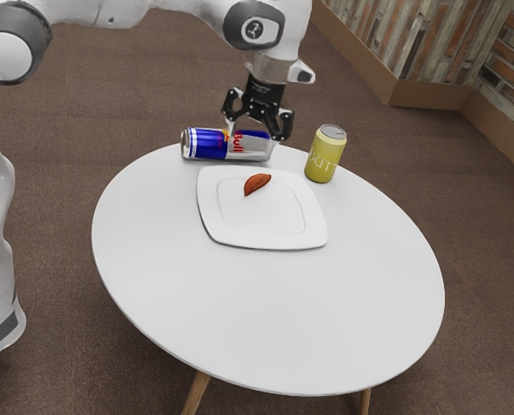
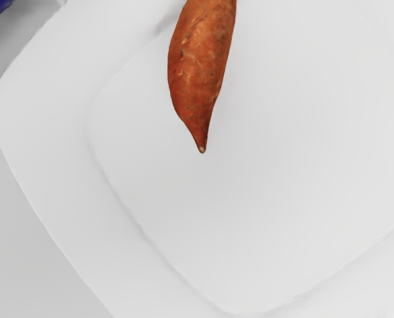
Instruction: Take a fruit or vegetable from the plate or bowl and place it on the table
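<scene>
Your landmark is the square white plate with rounded corners (image 1: 218, 226), lying on the round white desk (image 1: 352, 320). The orange-brown, tapered sweet potato (image 1: 257, 182) rests on this plate, towards the side nearest the blue and silver can; your wrist view shows its pointed tip over the plate's smooth middle. Your black two-finger gripper (image 1: 256, 130) is raised above the desk by that same side of the plate, its fingers spread wide with nothing between them. The blue and silver Red Bull can (image 1: 206, 144) lies on its side just beside the plate, and the yellow can with a silver top (image 1: 324, 156) stands upright near one of the plate's corners.
</scene>
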### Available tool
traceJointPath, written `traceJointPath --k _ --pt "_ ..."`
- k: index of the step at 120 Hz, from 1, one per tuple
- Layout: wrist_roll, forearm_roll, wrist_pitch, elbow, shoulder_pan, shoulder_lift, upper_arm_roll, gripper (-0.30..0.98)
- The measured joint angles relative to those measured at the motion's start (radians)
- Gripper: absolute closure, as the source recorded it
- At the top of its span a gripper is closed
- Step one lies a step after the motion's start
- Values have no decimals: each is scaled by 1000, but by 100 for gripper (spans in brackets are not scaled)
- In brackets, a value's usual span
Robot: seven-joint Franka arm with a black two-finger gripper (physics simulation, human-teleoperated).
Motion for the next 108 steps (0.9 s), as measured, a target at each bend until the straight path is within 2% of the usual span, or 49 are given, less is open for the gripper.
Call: traceJointPath --k 15,49,74,108 --pt "161 -1 59 -40 -10 23 13 0" --pt "442 -25 140 -50 68 130 28 0" --pt "579 -68 203 -56 13 173 28 0" --pt "703 -93 284 -79 29 179 35 2"
